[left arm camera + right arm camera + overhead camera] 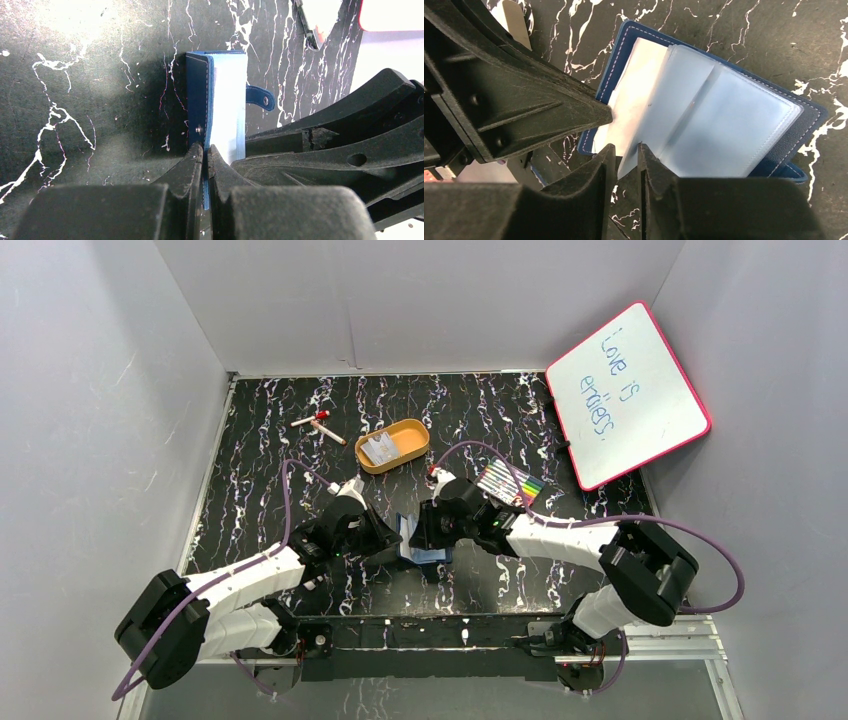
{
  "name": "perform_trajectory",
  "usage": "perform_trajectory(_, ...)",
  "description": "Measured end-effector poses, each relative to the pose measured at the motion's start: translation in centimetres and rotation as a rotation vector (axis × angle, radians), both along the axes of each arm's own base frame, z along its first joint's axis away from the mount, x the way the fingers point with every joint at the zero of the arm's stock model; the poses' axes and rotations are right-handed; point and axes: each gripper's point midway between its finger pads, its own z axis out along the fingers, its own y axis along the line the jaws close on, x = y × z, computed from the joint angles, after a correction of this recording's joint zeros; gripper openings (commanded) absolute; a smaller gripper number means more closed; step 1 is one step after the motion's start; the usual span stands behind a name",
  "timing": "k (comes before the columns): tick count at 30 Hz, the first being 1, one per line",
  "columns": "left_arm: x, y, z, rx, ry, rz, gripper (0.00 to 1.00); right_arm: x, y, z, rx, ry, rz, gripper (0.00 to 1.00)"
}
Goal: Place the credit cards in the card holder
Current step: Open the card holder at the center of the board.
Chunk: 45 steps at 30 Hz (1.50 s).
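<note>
1. The card holder [418, 545] is set at the near middle of the counter [255, 440].
2. Behind it the tray [410, 438] is placed, with credit cards [380, 449] laid inside.
3. The marker pack [510, 483] is found right of the tray, the whiteboard [627, 395] behind and farther right.

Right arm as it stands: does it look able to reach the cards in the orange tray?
Likely yes: the cards lie uncovered in the orange tray, just beyond the right gripper, with nothing between them. Its jaws must first leave the card holder sleeve.

Bright overhead light glares on the marbled table [75, 20]; the nearest foreground is blurred.
</note>
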Motion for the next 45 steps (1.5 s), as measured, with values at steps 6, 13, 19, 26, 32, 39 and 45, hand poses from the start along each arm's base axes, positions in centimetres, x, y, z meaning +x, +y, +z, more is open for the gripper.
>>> perform_trajectory(6, 0.0, 0.0, 0.0, -0.001, 0.0, 0.0, 0.0, 0.1, 0.5, 0.5, 0.032, 0.002, 0.007, 0.3)
perform_trajectory(13, -0.1, 0.1, -0.4, 0.002, 0.003, 0.001, 0.0, 0.8, 0.5, 1.1, 0.064, 0.017, -0.018, 0.3)
perform_trajectory(19, 0.0, 0.0, -0.5, 0.002, 0.004, 0.001, 0.0, 1.3, 0.3, 1.1, 0.067, 0.022, -0.037, 0.29)
perform_trajectory(26, 0.0, 0.0, -0.6, 0.003, 0.005, 0.001, 0.0, 1.3, 0.2, 1.1, 0.069, 0.028, -0.04, 0.41)
perform_trajectory(32, 0.0, 0.0, -0.7, 0.004, 0.007, 0.0, 0.0, 1.0, 0.2, 0.8, 0.062, 0.042, -0.028, 0.4)
perform_trajectory(39, 0.0, 0.0, -0.8, 0.006, 0.008, 0.0, 0.0, 0.6, -0.5, -0.7, 0.006, 0.075, -0.025, 0.31)
perform_trajectory(45, 0.0, 0.0, -0.8, 0.006, 0.008, 0.0, 0.0, 0.6, -0.7, -0.9, -0.008, 0.071, -0.031, 0.24)
